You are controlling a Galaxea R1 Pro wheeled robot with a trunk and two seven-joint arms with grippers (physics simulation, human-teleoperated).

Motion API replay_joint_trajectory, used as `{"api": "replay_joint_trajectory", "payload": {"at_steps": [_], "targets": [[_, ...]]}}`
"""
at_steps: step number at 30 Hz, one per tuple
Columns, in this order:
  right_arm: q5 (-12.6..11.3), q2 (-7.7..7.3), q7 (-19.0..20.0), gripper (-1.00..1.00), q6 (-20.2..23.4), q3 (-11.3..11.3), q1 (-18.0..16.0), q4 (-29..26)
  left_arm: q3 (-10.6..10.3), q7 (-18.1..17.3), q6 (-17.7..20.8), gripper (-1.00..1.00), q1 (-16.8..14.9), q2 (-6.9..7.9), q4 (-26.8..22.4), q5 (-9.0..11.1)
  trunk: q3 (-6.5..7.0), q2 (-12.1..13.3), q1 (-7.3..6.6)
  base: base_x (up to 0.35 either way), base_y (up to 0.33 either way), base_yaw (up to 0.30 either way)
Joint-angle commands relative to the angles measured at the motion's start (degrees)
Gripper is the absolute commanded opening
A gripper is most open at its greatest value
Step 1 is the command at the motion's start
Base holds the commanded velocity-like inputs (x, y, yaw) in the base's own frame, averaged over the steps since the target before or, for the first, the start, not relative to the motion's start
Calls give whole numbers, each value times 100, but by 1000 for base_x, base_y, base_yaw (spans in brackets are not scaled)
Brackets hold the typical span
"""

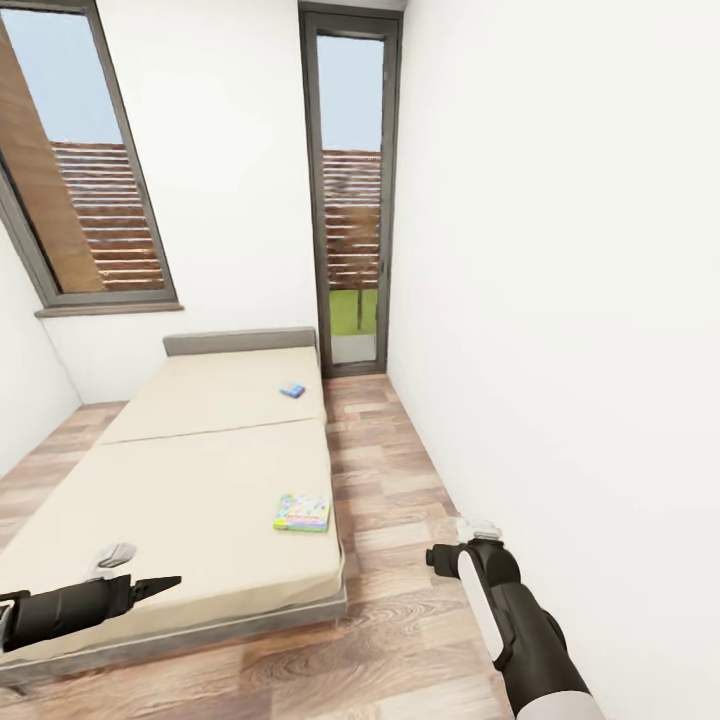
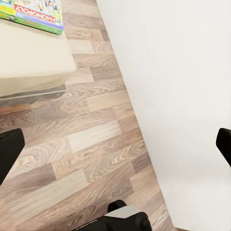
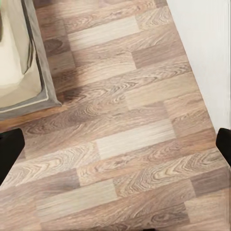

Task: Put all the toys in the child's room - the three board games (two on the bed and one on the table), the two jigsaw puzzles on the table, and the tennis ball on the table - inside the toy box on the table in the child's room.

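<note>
Two board games lie on the beige bed [image 1: 180,470]. A small blue one [image 1: 292,390] sits near the grey headboard. A larger colourful one [image 1: 302,512], printed "MONOPOLY" [image 2: 36,12], lies by the bed's near right corner. My left gripper [image 1: 160,583] hovers over the foot of the bed, left of that box. In the left wrist view it is open [image 2: 115,149] with only floor and white wall between its fingers. My right gripper [image 1: 443,557] hangs over the wood floor right of the bed, open [image 3: 115,149] and holding nothing. The table, toy box, jigsaw puzzles and tennis ball are out of view.
A strip of wood-plank floor [image 1: 390,480] runs between the bed and the white right wall [image 1: 560,300]. A tall glass door [image 1: 352,200] stands at its far end and a window [image 1: 80,180] is at the left. The bed's grey frame corner [image 3: 41,91] is close to my right gripper.
</note>
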Motion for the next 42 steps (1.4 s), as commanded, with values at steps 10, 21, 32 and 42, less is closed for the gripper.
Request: {"api": "replay_joint_trajectory", "payload": {"at_steps": [10, 21, 32, 42], "targets": [[-40, 19, -69, 100, 6, 25, 1, 5, 8, 35, 103, 100, -5, -37, -191, 25, -15, -13, 5, 25, -42, -34], [-38, 62, -107, 100, -36, 618, -4, 0, -9, 1298, 937, 100, -1513, -526, -75, -90, -15, -13, 5, 1, -1, -1], [-29, 48, -111, 100, -43, 852, -3, 6, -325, 5298, 748, 100, -3250, -2071, 1920, -515, -15, -13, 5, 0, 0, 0], [-31, 38, -110, 100, -42, 860, -4, 12, -375, 5760, 211, 100, -3381, -2403, 2149, -535, -15, -13, 5, 0, 0, 75]]}}
